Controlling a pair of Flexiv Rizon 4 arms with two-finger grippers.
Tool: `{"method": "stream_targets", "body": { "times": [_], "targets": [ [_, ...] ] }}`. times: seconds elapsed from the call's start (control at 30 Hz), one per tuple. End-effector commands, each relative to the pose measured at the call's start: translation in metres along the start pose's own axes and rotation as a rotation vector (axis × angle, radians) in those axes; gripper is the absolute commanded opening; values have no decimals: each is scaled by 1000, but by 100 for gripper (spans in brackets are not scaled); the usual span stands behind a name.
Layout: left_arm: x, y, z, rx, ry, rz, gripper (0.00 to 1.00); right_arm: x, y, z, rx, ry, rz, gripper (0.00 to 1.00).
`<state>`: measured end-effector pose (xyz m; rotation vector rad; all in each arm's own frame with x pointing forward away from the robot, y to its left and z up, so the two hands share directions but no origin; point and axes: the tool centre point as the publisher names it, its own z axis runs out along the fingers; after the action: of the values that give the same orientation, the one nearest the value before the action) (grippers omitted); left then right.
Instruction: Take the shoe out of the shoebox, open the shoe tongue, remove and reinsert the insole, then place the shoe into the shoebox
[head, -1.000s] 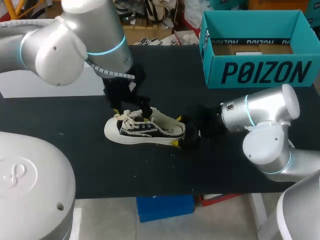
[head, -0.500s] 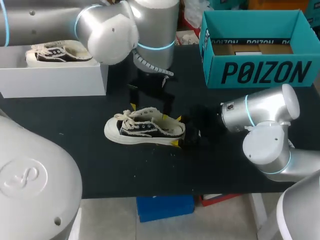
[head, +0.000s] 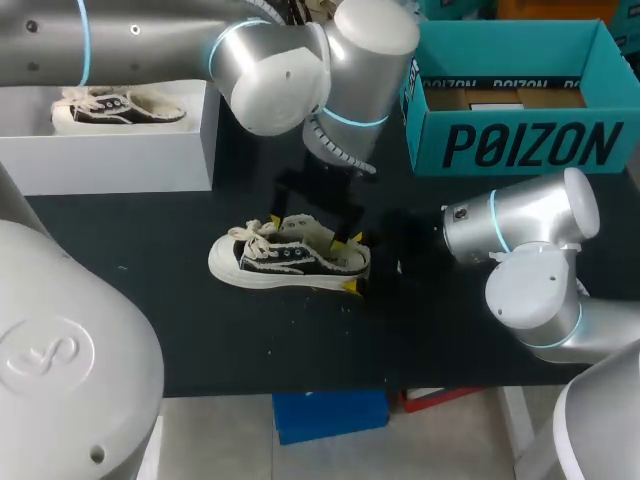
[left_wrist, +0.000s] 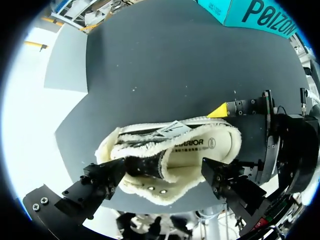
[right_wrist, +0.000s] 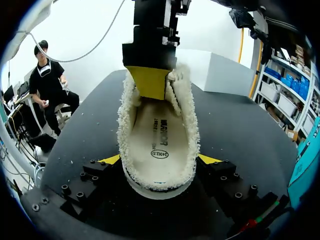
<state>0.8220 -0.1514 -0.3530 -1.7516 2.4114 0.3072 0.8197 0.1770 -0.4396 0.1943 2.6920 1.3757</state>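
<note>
Left arm has swung rightward over the table (head: 150, 300). Its gripper (head: 306, 230) now hangs above the shoe (head: 290, 262), fingers apart, one yellow tip at the front of the opening. Right gripper (right_wrist: 160, 160) is clamped on the heel, a tip on each side. Shoe stands on its sole on the table, insole (right_wrist: 159, 137) inside, well apart from the shoebox (head: 520, 145).

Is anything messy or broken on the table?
Nothing looks broken. The shoe stands upright on the table, its heel in the right pincer. Only small white specks dot the table near it.
</note>
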Motion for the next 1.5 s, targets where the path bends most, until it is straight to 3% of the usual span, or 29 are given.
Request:
{"method": "stream_targets", "body": {
  "times": [0.03,0.43,0.57,0.6,0.7,0.73,0.8,1.5],
  "targets": [
    [6,-3,6,-10,-68,-8,100,0,-2,3,2,-2,1,0],
    [-2,4,16,-30,-108,-26,100,0,-2,3,2,-2,1,0],
    [-4,6,20,-38,-116,-25,62,0,-2,3,2,-2,1,0],
    [-4,7,21,-39,-118,-25,42,0,-2,3,2,-2,1,0],
    [-4,7,21,-41,-121,-23,22,0,-2,3,2,-2,1,0],
    [-4,7,22,-42,-122,-23,9,0,-2,3,2,-2,1,0],
    [-4,8,22,-42,-123,-18,0,0,-2,3,2,-2,1,0],
    [-16,8,-7,30,-29,-33,0,0,-2,3,2,-2,1,0]
  ]
}}
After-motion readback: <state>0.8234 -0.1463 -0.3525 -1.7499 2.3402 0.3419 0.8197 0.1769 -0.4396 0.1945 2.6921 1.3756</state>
